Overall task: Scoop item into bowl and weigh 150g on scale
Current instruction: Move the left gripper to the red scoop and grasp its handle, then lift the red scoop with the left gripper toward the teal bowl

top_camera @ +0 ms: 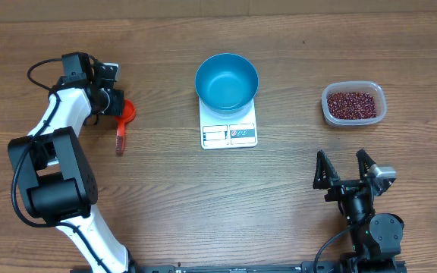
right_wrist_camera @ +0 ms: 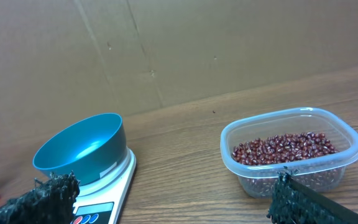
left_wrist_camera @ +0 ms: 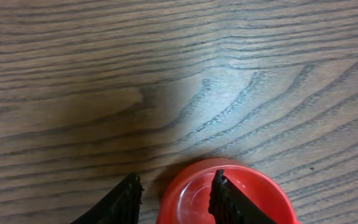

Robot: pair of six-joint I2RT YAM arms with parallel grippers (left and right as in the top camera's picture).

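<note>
A red scoop [top_camera: 127, 111] lies at the far left of the table, cup up and handle toward the front. My left gripper [top_camera: 115, 103] is closing on its cup. In the left wrist view one finger [left_wrist_camera: 225, 196] sits inside the scoop [left_wrist_camera: 253, 193] and the other [left_wrist_camera: 126, 199] outside its left wall. The blue bowl [top_camera: 227, 80] stands empty on the white scale [top_camera: 229, 133] at the centre back. The beans [top_camera: 350, 104] fill a clear tub at the right. My right gripper [top_camera: 346, 163] is open near the front right, facing the beans [right_wrist_camera: 284, 149], bowl [right_wrist_camera: 79, 146] and scale [right_wrist_camera: 117, 183].
The clear tub [top_camera: 382, 106] sits about a hand's width right of the scale. A brown cardboard wall [right_wrist_camera: 179, 50] closes the table's far side. Bare wood lies between scale and tub [right_wrist_camera: 229, 134], and between scoop and scale.
</note>
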